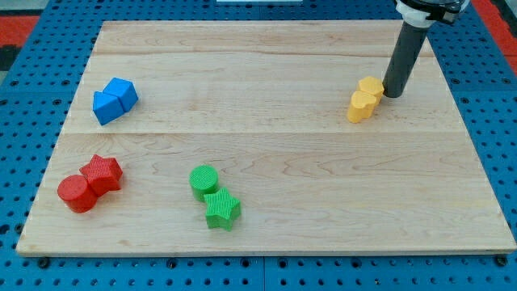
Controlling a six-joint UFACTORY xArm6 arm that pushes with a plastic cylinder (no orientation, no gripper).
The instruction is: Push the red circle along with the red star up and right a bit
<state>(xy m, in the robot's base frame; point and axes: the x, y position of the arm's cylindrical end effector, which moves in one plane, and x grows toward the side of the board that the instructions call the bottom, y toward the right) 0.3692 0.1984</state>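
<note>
The red circle lies at the view's lower left of the wooden board, touching the red star just up and right of it. My tip is far away at the view's upper right, right beside the yellow blocks, touching or nearly touching their right side. The rod rises up out of the view's top.
Two blue blocks sit together at the view's upper left. A green circle and a green star touch each other at the lower middle. The board lies on a blue perforated surface.
</note>
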